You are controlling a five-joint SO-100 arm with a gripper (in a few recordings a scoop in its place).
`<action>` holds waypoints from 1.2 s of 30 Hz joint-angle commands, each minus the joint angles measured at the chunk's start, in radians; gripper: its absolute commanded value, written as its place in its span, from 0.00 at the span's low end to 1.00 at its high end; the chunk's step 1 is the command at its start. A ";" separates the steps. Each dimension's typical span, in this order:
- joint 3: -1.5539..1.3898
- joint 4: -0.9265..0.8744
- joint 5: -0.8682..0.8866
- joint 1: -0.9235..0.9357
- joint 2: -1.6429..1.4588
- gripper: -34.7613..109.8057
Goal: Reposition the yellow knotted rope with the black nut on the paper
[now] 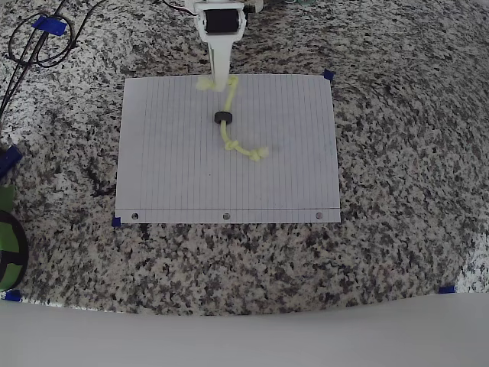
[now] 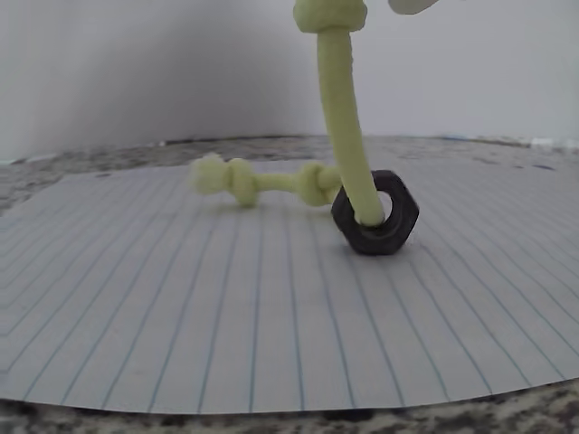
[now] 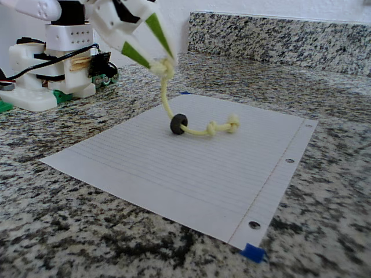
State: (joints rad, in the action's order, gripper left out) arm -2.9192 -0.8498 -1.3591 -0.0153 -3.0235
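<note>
The yellow knotted rope (image 1: 228,130) runs from my gripper down to the paper (image 1: 176,168), threaded through the black nut (image 1: 222,117). My gripper (image 3: 164,65) is shut on the rope's upper knotted end and holds it above the paper's far edge. The nut (image 3: 178,124) stands on edge on the sheet, and the rope's free knotted end (image 3: 223,126) lies flat beside it. In the wrist view the rope (image 2: 344,136) hangs down into the nut (image 2: 375,212), with the far knots (image 2: 237,179) lying to its left on the paper (image 2: 226,316).
The paper (image 3: 174,168) is taped at its corners to a granite counter (image 1: 397,229). The arm's base (image 3: 52,63) stands at the back left in the fixed view. Black cables (image 1: 38,38) loop at the overhead view's top left. A green-black object (image 1: 8,245) sits at the left edge.
</note>
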 commanded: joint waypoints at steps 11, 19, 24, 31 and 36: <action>0.018 0.132 0.009 0.206 -0.028 0.24; 0.144 0.291 0.008 0.586 -0.011 0.24; 0.348 0.308 -0.015 0.701 0.103 0.24; 0.446 0.311 0.000 0.819 0.235 0.24; 0.388 0.284 0.002 0.808 0.244 0.24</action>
State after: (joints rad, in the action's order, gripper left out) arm -2.5357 -0.5599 -1.3652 0.7900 -2.7811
